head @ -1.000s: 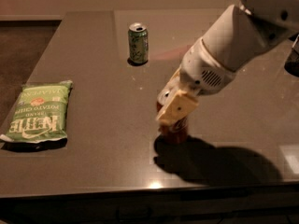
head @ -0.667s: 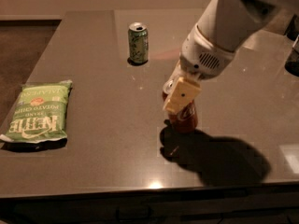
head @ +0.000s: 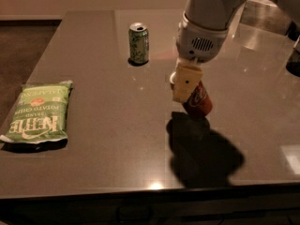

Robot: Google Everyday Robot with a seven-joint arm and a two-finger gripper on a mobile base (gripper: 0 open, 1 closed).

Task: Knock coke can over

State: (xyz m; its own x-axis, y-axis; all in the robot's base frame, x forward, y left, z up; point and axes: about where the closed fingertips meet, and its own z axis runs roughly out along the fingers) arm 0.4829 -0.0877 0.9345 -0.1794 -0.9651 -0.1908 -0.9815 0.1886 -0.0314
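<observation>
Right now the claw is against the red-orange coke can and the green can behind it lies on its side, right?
No: the camera view shows the green aluminium soda can standing upright, silver top up. The claw is indeed against the tilted red-orange aluminium coke can.

Matt cream plastic pincer (head: pixel 186 82) against glossy red metal coke can (head: pixel 198 100) on smooth reflective table (head: pixel 117 139).

Red coke can (head: pixel 200 100) leans steeply, right behind the gripper (head: pixel 186 82)
</observation>
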